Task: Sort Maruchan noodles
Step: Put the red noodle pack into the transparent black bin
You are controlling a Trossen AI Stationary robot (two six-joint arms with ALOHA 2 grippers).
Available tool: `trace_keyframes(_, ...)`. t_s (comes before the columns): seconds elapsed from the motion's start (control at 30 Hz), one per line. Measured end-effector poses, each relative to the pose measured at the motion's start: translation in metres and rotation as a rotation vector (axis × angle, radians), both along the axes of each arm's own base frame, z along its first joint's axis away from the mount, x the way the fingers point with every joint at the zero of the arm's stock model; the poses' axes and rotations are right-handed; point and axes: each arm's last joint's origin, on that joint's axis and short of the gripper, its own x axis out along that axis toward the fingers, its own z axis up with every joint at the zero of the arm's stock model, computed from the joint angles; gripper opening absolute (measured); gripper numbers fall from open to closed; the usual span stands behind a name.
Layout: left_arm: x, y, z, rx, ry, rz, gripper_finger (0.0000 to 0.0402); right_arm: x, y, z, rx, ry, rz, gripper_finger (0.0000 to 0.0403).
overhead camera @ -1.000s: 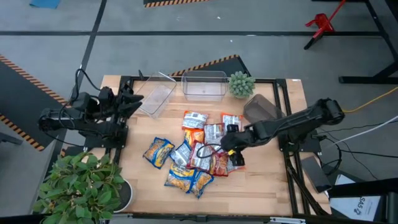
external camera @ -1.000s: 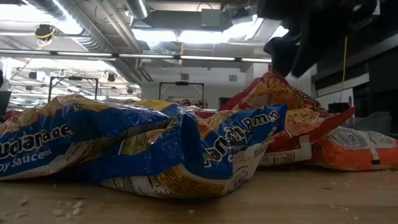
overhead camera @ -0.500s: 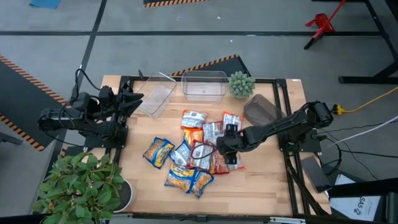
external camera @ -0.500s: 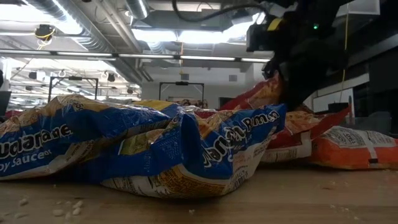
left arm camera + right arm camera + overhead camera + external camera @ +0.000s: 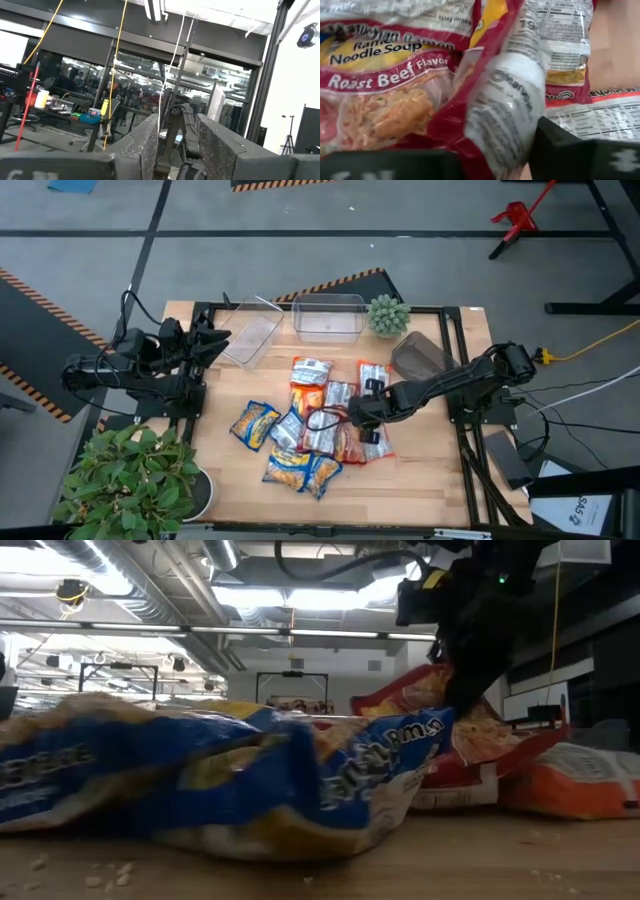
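Several Maruchan noodle packets (image 5: 310, 420) lie flat and overlapping in a loose pile mid-table: red, orange and blue-and-yellow ones. My right gripper (image 5: 356, 413) reaches in from the table's right and is shut on a red Roast Beef packet (image 5: 385, 100) at the pile's right side. In the low view it (image 5: 468, 680) comes down onto that red packet (image 5: 410, 690) behind a blue-and-yellow packet (image 5: 230, 780). My left gripper (image 5: 218, 340) waits open over the table's far left corner, holding nothing. My right gripper pinches a crumpled, folded-up edge (image 5: 505, 115) of the red packet between its two fingers (image 5: 580, 155). It comes at the packet slanting down from the table's right. The rest of the packet lies on the pile; how many layers are caught I cannot tell.
Two clear bins (image 5: 250, 335) (image 5: 327, 316) stand at the far edge, a third (image 5: 420, 356) is at the far right. A small green spiky plant (image 5: 387, 313) sits between them. A big potted plant (image 5: 130, 480) overhangs the near left corner. Bare wood lies along the near edge.
My right gripper has gone down and a little toward the table's left edge, into the pile's right side. The blue-and-yellow packet nearest the low camera has shifted.
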Motion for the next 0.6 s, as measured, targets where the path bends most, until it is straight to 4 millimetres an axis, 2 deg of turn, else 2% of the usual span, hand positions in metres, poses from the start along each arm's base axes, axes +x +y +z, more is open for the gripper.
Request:
trace_keyframes(0.17, 0.0, 0.0, 0.0, 0.0, 0.0, 0.0, 0.0128, 0.005, 0.001, 0.019, -0.006, 0.004, 0.005, 0.0093)
trace_keyframes(0.33, 0.0, 0.0, 0.0, 0.0, 0.0, 0.0, 0.0128, 0.008, 0.0, 0.045, -0.1, 0.024, 0.019, 0.01)
trace_keyframes(0.6, 0.0, 0.0, 0.0, -0.001, 0.0, 0.003, 0.0128, -0.01, -0.01, 0.085, -0.324, 0.187, -0.075, 0.0092)
